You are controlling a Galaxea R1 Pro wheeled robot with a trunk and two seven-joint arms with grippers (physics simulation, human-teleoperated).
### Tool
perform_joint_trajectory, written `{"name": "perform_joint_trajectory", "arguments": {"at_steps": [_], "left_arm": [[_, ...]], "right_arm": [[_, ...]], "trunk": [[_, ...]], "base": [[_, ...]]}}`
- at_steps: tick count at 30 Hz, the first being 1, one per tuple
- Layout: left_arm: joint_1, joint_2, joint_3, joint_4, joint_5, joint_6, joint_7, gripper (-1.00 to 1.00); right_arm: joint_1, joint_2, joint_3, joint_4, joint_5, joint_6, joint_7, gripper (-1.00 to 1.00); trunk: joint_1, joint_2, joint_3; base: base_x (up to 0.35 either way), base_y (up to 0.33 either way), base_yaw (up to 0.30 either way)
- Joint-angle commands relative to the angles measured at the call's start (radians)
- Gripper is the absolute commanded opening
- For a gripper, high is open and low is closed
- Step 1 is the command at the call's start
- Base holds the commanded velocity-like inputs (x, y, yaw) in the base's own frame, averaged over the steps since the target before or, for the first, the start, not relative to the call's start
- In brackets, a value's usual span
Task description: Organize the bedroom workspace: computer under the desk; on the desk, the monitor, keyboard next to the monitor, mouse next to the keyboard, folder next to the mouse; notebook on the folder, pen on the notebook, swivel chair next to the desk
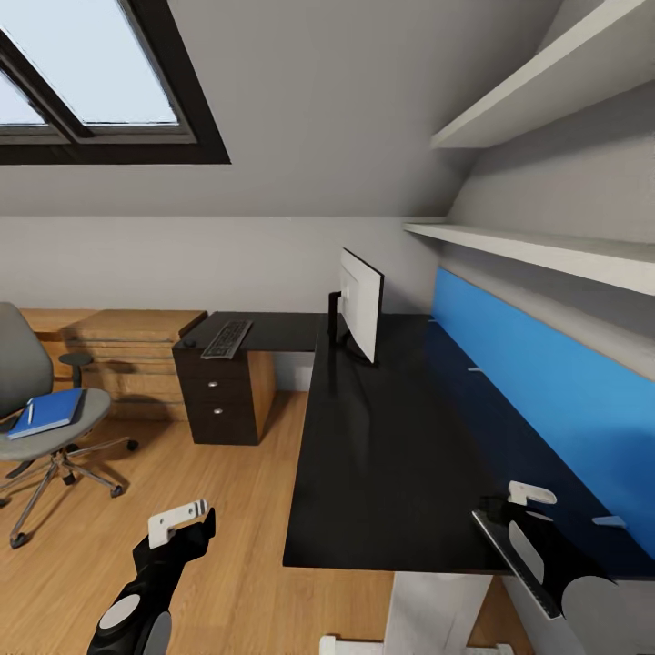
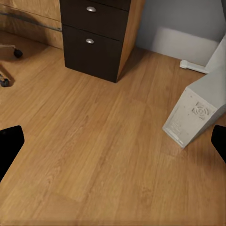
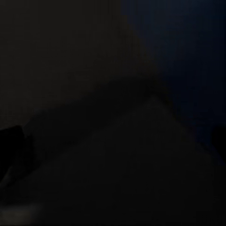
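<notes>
Ahead, the L-shaped bench with a glossy black top (image 1: pixel 400 437) fills the centre and right of the head frame, its bright blue back panel (image 1: pixel 546 382) running along the right edge. A wide flat monitor with a pale grey back (image 1: pixel 361 305) stands upright on it near mid-frame, and a slim grey keyboard with dark keys (image 1: pixel 226 338) lies on the bench's far wing, left of the monitor, above the black drawer unit with round silver knobs (image 1: pixel 216 396). At the left edge sits the grey padded swivel chair (image 1: pixel 36 400), well apart from the bench, with a flat bright blue folder (image 1: pixel 47 412) on its seat. A light grey boxy computer tower (image 2: pixel 197 110) stands on the wood plank floor (image 2: pixel 94 155). The left gripper (image 1: pixel 182 523) hangs over the floor at lower left, fingers spread, holding nothing. The right gripper (image 1: pixel 528 509) hovers above the bench at lower right; whether it is spread I cannot tell.
</notes>
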Motion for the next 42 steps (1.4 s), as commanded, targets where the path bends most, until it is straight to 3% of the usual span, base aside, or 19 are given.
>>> {"name": "perform_joint_trajectory", "arguments": {"at_steps": [1, 29, 37, 42], "left_arm": [[0.0, 0.0, 0.0, -0.002, 0.011, 0.004, 0.005, 1.0], [-0.001, -0.002, 0.0, -0.002, 0.011, 0.005, 0.005, 1.0], [0.0, -0.002, -0.001, -0.002, 0.011, 0.005, 0.005, 1.0], [-0.001, -0.002, -0.001, -0.001, 0.009, 0.005, 0.005, 1.0]], "right_arm": [[0.001, 0.0, 0.001, 0.03, -0.007, 0.011, -0.003, 1.0], [0.001, 0.0, 0.001, 0.025, -0.006, 0.003, -0.003, 1.0], [0.001, -0.002, 0.002, 0.021, -0.005, 0.001, -0.004, 1.0], [0.001, -0.003, 0.004, -0.043, -0.005, -0.001, -0.005, 1.0]], "trunk": [[0.0, -0.001, -0.001], [0.0, -0.001, -0.001], [-0.031, 0.055, 0.024], [-0.05, 0.09, 0.039]], "base": [[-0.014, 0.0, 0.0], [0.048, 0.0, 0.0], [0.004, 0.0, 0.0], [0.0, 0.0, 0.0]]}}
